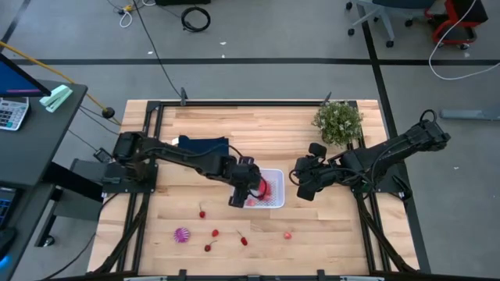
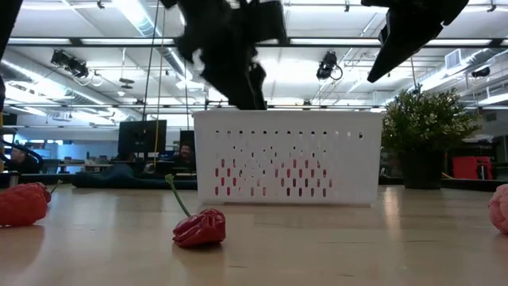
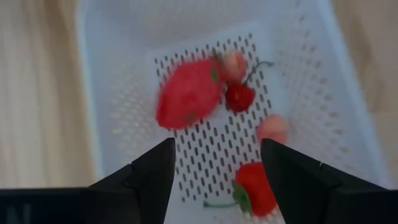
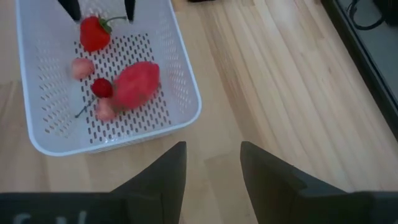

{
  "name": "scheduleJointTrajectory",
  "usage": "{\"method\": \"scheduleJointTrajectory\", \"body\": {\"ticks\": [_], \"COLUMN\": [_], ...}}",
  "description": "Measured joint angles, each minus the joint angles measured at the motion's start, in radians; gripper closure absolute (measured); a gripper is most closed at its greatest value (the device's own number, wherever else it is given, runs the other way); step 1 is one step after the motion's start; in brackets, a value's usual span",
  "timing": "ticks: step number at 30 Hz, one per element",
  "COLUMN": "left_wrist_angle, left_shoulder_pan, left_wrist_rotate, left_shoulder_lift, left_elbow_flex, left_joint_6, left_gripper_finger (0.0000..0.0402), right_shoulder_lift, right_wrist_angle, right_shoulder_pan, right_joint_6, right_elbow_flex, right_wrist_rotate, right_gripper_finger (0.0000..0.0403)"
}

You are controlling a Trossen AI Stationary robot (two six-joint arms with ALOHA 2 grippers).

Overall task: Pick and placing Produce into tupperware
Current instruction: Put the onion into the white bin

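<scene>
The white tupperware (image 1: 275, 199) sits mid-table and holds several produce pieces: a large red piece (image 3: 186, 93), a cherry (image 3: 239, 98), pinkish bits and a strawberry (image 3: 255, 186). My left gripper (image 3: 217, 168) hangs open just above the tupperware's left part, slanting down, with the strawberry lying on the perforated bottom below its fingers. My right gripper (image 4: 213, 162) waits open over bare table to the right of the tupperware. More produce lies loose near the front edge: a purple ribbed ball (image 1: 182, 234) and several small red pieces such as (image 1: 215, 232).
A potted plant (image 1: 337, 121) stands at the far right and a dark navy cloth (image 1: 205, 144) lies far left of centre. A red stemmed piece (image 2: 200, 228) lies on the table in front of the tupperware. Loose produce lies between the tupperware and the front edge.
</scene>
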Motion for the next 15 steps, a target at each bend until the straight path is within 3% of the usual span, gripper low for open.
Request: {"method": "scheduleJointTrajectory", "body": {"ticks": [5, 10, 15], "left_wrist_angle": [-0.285, -0.702, -0.917], "left_shoulder_pan": [-0.028, -0.092, -0.193], "left_wrist_rotate": [0.002, 0.008, 0.046], "left_shoulder_lift": [-0.036, -0.038, -0.05], "left_elbow_flex": [0.165, 0.347, 0.365], "left_joint_6": [-0.12, -0.358, -0.648], "left_gripper_finger": [0.0176, 0.0191, 0.02], "right_shoulder_lift": [0.0, 0.0, 0.0], "right_wrist_angle": [0.001, 0.001, -0.001], "right_shoulder_pan": [0.0, 0.0, 0.0], "right_joint_6": [-0.005, -0.004, -0.005], "right_elbow_flex": [0.0, 0.0, 0.0], "right_wrist_rotate": [0.0, 0.0, 0.0], "right_gripper_finger": [0.0243, 0.0243, 0.0243]}}
